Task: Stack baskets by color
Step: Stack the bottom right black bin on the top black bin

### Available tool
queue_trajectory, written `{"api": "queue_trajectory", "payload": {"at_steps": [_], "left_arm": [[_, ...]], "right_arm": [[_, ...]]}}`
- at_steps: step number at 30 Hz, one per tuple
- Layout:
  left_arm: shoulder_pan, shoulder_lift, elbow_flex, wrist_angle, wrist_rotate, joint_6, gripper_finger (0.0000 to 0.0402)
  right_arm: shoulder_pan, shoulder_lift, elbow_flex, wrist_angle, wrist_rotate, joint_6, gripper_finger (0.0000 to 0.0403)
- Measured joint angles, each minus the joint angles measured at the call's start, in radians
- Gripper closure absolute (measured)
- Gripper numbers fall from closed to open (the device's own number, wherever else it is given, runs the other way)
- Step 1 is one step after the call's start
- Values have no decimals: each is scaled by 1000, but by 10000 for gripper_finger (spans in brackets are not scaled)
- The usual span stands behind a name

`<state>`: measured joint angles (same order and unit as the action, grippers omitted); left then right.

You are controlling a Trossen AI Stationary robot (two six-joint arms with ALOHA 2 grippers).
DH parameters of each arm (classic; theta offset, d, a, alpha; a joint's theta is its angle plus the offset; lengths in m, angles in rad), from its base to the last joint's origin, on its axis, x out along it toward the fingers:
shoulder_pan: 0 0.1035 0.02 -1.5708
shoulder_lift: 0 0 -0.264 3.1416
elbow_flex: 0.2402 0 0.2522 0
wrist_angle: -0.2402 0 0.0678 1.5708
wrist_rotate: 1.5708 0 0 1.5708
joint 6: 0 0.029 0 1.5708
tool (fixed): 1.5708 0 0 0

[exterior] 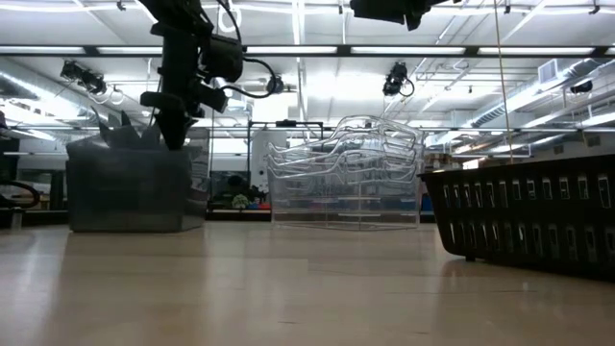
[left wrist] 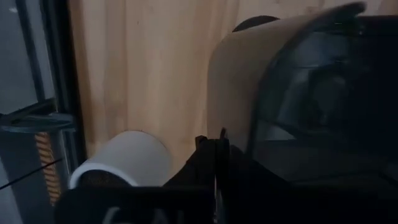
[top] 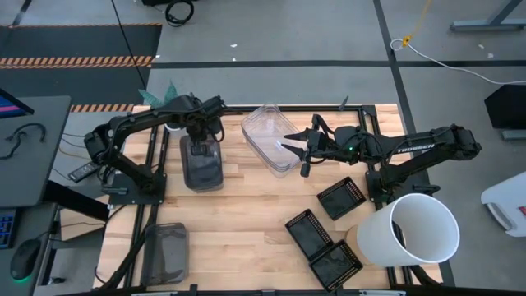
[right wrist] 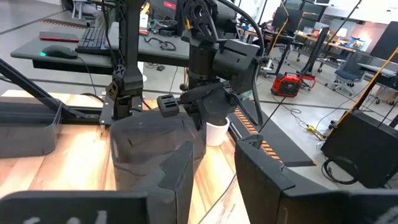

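Note:
A smoky grey basket [top: 202, 167] [exterior: 125, 187] [left wrist: 323, 93] rests bottom-down on the wooden table's far left part. My left gripper [top: 200, 136] [exterior: 173, 139] [left wrist: 217, 146] points down at its far short end, shut on its rim. A stack of clear baskets [top: 269, 136] [exterior: 346, 173] stands at the far middle. My right gripper [top: 302, 154] [right wrist: 221, 155] hovers level above that stack, open, nothing between its fingers. A second grey basket [top: 164, 251] lies near left. Three black mesh baskets [top: 341, 197] [top: 308, 230] [top: 337, 265] lie separately at the near right. My left gripper pinches the grey basket's rim at its far short end [left wrist: 216, 121] between its two fingers, one inside the wall and one outside. The fingers come from above, pointing steeply down. The basket stays upright with its bottom on the table.
A small white plant pot [top: 173, 125] [left wrist: 124, 158] [right wrist: 216, 132] stands just beyond the left gripper at the far edge. A large white bucket [top: 415, 230] lies at the near right corner. Bare wood shows in the table's middle [top: 246, 214].

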<state>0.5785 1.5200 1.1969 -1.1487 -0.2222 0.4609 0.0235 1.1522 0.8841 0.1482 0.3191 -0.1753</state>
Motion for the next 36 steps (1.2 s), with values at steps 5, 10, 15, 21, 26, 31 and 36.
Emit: {"api": "queue_trajectory", "payload": {"at_steps": [5,10,15,21,26,31,36], "left_arm": [[14,-2,0,-38,110,17,396],[12,5,0,-69,154,17,396],[11,6,0,-73,196,18,396],[6,47,0,-74,201,15,394],[0,104,0,-75,201,14,393],[0,143,0,-69,195,-4,373],[-1,149,0,-68,171,-4,306]], "right_arm": [[0,0,0,0,0,0,280],[0,0,0,0,0,0,280],[0,0,0,0,-5,0,280],[0,0,0,0,-7,0,280],[0,0,0,0,-9,0,280],[0,0,0,0,-9,0,280],[0,0,0,0,-9,0,280]]}}
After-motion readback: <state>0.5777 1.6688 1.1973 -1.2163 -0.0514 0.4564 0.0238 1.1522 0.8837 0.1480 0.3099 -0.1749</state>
